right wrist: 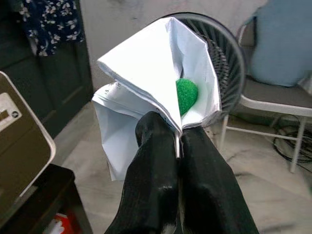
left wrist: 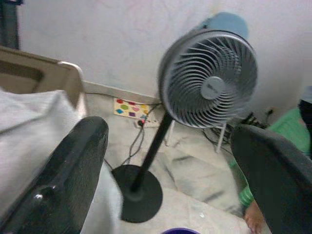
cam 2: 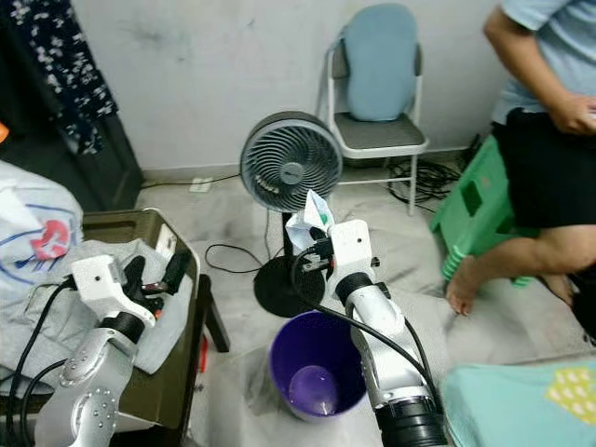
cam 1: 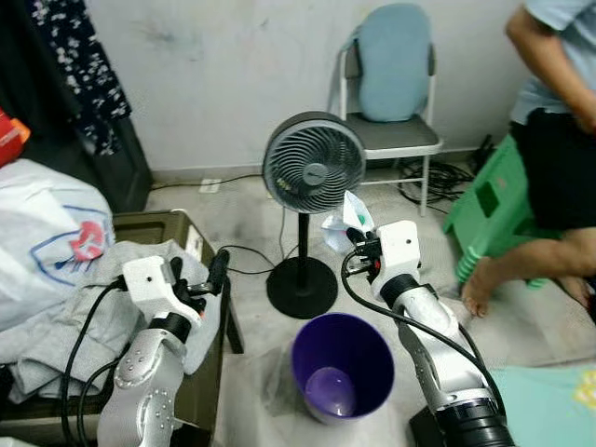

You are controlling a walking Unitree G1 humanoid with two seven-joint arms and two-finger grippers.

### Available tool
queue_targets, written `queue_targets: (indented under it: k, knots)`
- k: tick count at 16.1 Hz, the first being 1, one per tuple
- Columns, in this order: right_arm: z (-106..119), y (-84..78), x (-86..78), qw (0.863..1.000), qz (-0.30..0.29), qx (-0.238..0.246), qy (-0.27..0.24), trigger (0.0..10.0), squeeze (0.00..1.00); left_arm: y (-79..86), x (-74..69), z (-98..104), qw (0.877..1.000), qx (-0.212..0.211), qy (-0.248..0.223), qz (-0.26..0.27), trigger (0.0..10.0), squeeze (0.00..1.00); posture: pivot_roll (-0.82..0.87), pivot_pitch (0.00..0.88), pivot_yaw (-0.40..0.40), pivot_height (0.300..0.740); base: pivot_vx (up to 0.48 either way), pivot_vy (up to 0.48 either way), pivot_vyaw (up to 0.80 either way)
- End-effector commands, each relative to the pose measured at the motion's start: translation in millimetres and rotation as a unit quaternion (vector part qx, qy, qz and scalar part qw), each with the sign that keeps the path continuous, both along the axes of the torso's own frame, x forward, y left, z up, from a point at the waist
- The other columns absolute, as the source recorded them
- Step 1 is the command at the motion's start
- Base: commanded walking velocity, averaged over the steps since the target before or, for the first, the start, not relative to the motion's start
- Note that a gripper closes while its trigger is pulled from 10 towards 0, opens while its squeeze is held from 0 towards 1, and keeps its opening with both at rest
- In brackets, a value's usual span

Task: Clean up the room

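My right gripper [cam 1: 357,242] is shut on a crumpled white paper [cam 1: 345,222] with a green patch inside, held in the air in front of the fan and a little above and behind the purple bin [cam 1: 343,318]. In the right wrist view the two fingers [right wrist: 153,161] pinch the paper's [right wrist: 146,78] lower edge. The bin stands on the floor between my arms, empty. My left gripper [cam 1: 200,279] is open over a grey cloth [cam 1: 84,317] on an olive table [cam 1: 154,226]; its wide-apart fingers [left wrist: 63,170] hold nothing.
A grey standing fan [cam 1: 313,168] is just behind the bin, its cable trailing on the floor. A folding chair [cam 1: 391,135] stands at the wall. A person [cam 1: 549,140] sits on a green stool [cam 1: 489,209] at the right. A white bag [cam 1: 42,233] lies at the left.
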State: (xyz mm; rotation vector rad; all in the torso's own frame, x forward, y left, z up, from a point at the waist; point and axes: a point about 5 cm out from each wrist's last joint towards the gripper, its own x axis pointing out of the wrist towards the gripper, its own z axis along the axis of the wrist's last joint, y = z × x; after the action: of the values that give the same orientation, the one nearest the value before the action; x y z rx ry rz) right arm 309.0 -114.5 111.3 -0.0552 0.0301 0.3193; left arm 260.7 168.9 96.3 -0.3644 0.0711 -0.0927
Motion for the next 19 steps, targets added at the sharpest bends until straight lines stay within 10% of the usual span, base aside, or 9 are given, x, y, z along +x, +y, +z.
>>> queue_targets:
  k: [1,19]
  knots:
    - [-0.4,-2.0,1.3,1.0,-0.004,-0.002,0.0,10.0,0.0,-1.1,0.4,0.0,1.0,0.008,0.002,-0.005,10.0,0.0,-0.19,0.016,0.035,0.74,0.0,-0.48,0.0]
    - [-1.1,1.3,2.8,1.0,0.004,-0.015,-0.003,10.0,0.0,2.1,1.1,1.0,1.0,0.005,-0.002,0.002,10.0,0.0,-0.19,0.027,0.037,0.74,0.0,-0.133,0.07]
